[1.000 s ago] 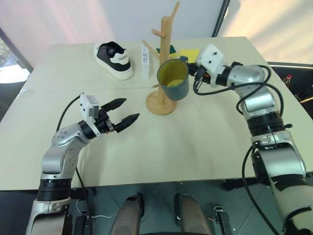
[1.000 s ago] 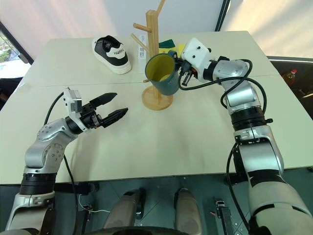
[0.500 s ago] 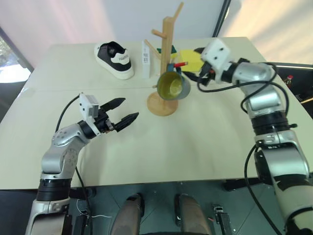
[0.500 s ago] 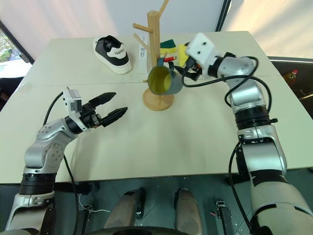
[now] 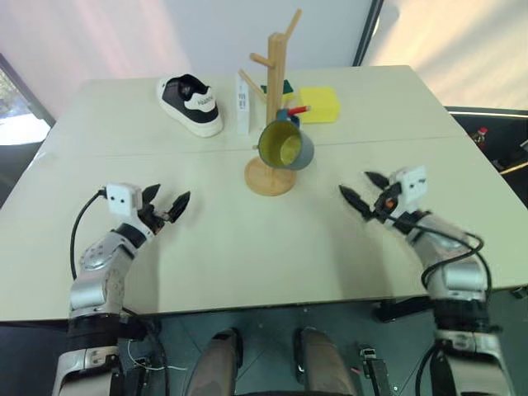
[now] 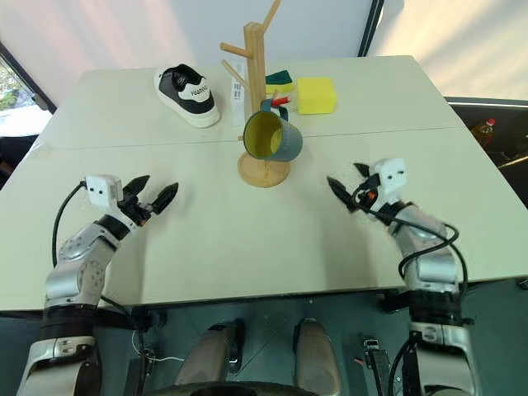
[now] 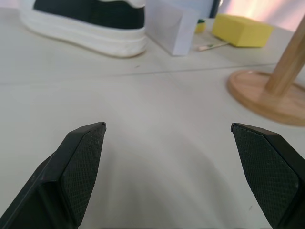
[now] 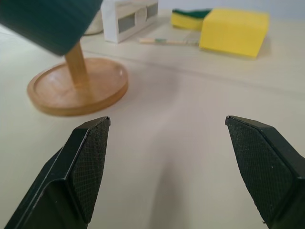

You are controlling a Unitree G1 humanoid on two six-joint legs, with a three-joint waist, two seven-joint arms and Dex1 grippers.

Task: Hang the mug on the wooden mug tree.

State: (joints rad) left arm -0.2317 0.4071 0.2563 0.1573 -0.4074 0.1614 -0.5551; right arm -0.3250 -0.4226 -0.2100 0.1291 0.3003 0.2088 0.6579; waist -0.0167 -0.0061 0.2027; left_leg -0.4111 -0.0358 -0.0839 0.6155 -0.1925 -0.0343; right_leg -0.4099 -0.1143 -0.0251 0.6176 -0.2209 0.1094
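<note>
The blue-grey mug (image 5: 285, 148) with its yellow inside hangs by its handle on a low peg of the wooden mug tree (image 5: 278, 78), tilted toward me above the tree's round base (image 5: 271, 178). Nothing is holding it. My right gripper (image 5: 355, 185) stands open low over the table, right of the tree and well clear of the mug. Through its wrist view, the mug's underside (image 8: 47, 24) and the base (image 8: 78, 86) lie ahead. My left gripper (image 5: 169, 198) is open and empty, left of the tree near the table surface. The base (image 7: 267, 93) shows beyond its fingers.
A black-and-white shoe (image 5: 191, 103) lies at the back left. A white card stand (image 5: 243, 103) sits just behind the tree, beside a yellow sponge (image 5: 319, 104), a green-topped sponge (image 6: 279, 77) and a pale stick (image 5: 299, 109). The table's front edge runs close below both grippers.
My right gripper opened and let go of the mug, which now hangs on the peg. That arm then drew back, down and right. My left arm dropped lower and to the left.
</note>
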